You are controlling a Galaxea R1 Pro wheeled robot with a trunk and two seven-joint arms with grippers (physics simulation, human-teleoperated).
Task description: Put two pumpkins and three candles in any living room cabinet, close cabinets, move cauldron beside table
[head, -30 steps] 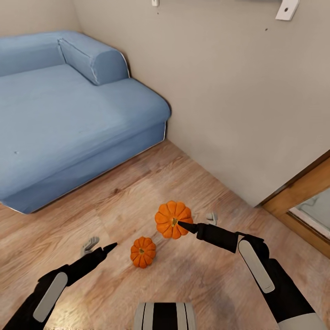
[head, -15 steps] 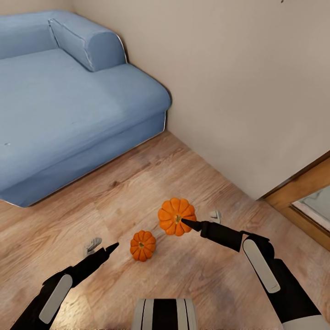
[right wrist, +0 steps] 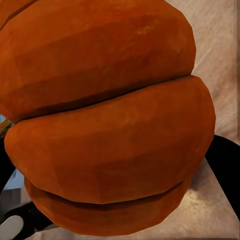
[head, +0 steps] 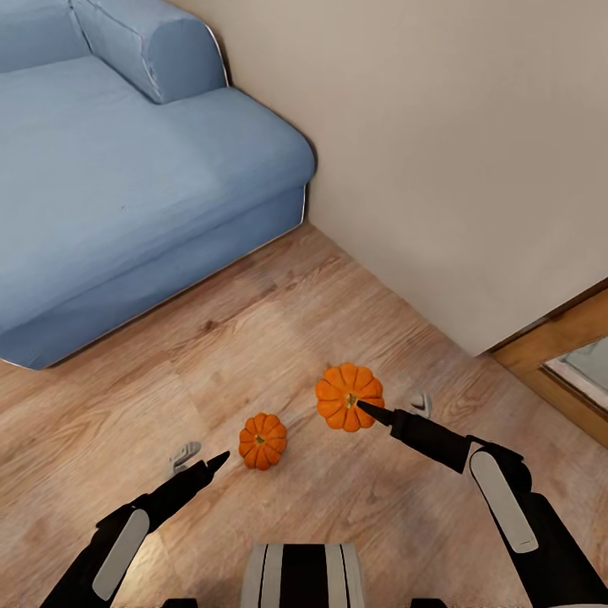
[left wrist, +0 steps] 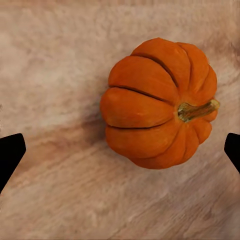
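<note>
I have one pumpkin [head: 349,396] clamped in the right jaws [head: 365,410], held off the wood floor [head: 253,338] near the wall. The grip looks shallow, close to the stem, so I judge a quick swing or base turn could roll it out. The second pumpkin [head: 262,440] sits on the floor just ahead of my left jaws [head: 221,458], which stand wide apart. If I descend off-centre, one finger could nudge it rolling away.
</note>
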